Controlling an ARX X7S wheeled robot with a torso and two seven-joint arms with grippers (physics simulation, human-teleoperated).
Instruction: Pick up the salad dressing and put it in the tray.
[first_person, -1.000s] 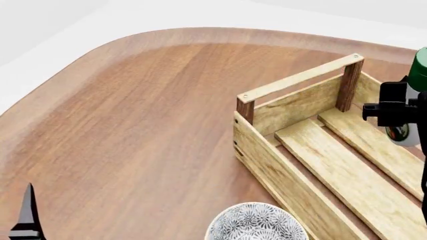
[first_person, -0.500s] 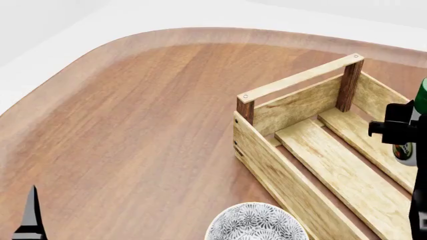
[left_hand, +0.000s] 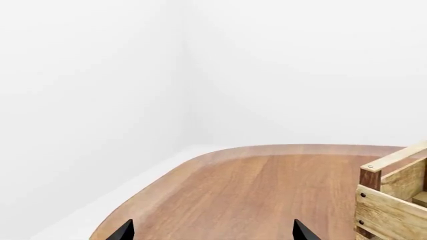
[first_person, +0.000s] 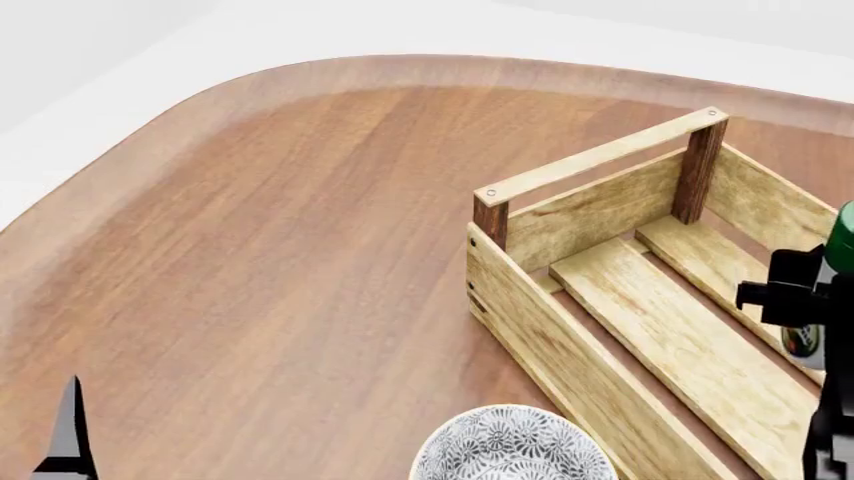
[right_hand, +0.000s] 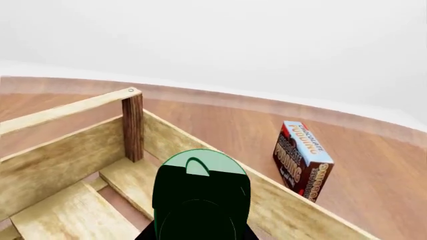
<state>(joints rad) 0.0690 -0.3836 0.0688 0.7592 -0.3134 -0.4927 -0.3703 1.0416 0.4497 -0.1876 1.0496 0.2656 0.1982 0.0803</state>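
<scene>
Right now, right gripper (first_person: 811, 300) clamped on salad dressing (first_person: 838, 245), held inside tray (first_person: 587, 205) above its slats, at far right edge of head view. Rt wrist cam shows mostly green cap (right_hand: 200, 185), plus a pudding carton (right_hand: 303, 157) on table beyond tray's far wall; head cam lacks it. Left gripper (left_hand: 212, 231): tips apart, holding nothing, low over table (first_person: 267, 230). Patterned bowl (first_person: 514, 445) near tray's near-left side, head cam only.

We see a brown wooden worktop (first_person: 267, 250) with a rounded corner and raised rim. Resting directly on it: the tray (first_person: 587, 350), a floral patterned bowl (first_person: 514, 448) just beside its long side, and a pudding carton (right_hand: 303, 157) beyond its far side.
</scene>
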